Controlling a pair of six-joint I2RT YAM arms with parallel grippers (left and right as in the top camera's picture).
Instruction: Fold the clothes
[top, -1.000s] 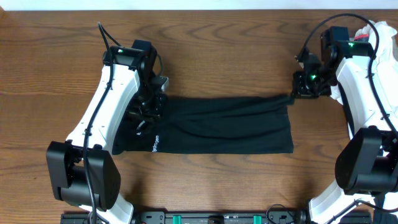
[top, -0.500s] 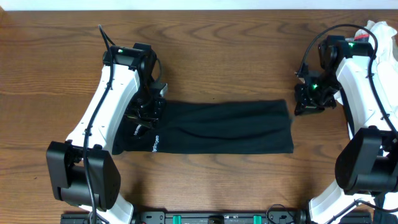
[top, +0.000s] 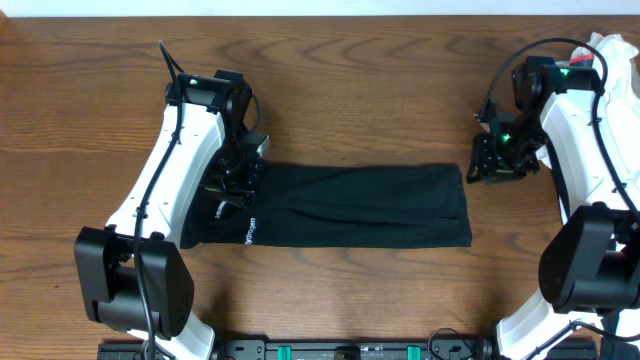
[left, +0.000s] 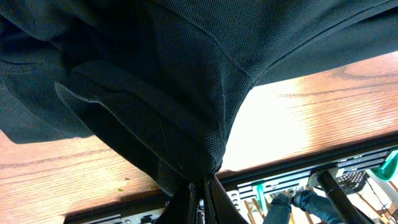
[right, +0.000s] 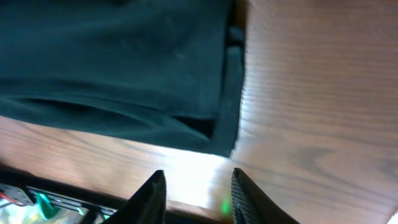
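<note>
The black T-shirt (top: 360, 205) lies folded into a long flat band across the middle of the wooden table, a small white logo mark (top: 251, 229) near its left end. My left gripper (top: 237, 178) is at the shirt's left end and is shut on a fold of the black fabric (left: 186, 112), which hangs in front of its fingers (left: 200, 198). My right gripper (top: 484, 168) is open and empty just off the shirt's upper right corner; in the right wrist view its fingers (right: 194, 196) hover over bare wood beside the shirt's edge (right: 227, 93).
A white cloth (top: 612, 52) lies at the far right edge behind the right arm. The arm bases and a rail (top: 340, 350) run along the table's front edge.
My right gripper has let go of the shirt's upper right corner and moved a little toward the front. The corner now lies flat. The left arm has barely moved.
</note>
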